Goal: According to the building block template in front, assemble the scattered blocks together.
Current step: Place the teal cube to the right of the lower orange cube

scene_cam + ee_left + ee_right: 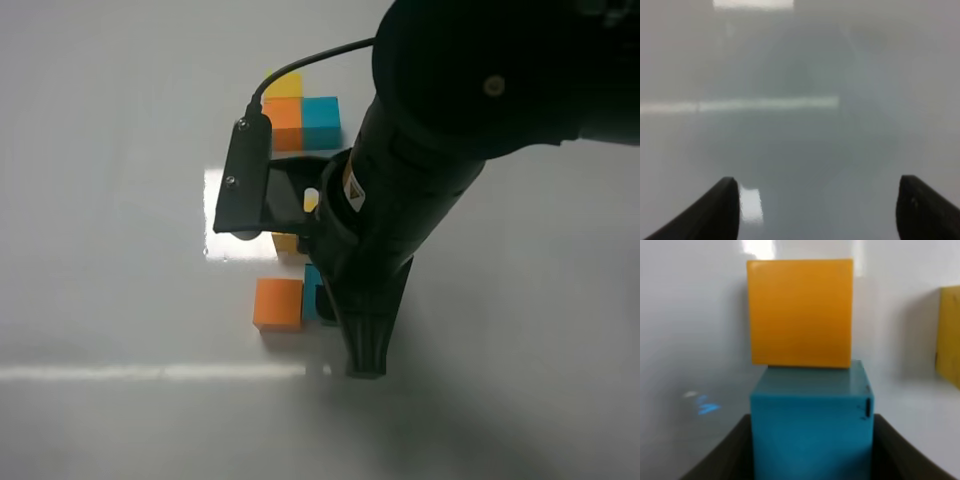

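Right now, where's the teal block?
Teal block: high view centre, just right of the orange block, mostly under the right arm, clamped in the right gripper.

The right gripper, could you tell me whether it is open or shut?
The right gripper appears shut on the teal cube: its fingers sit flush against both sides.

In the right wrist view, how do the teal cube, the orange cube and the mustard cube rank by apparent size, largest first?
1. teal cube: largest, but nearest the camera.
2. orange cube: slightly smaller, farther away.
3. mustard cube: smallest as shown, but the picture's edge cuts it off, so its full size is unsure.
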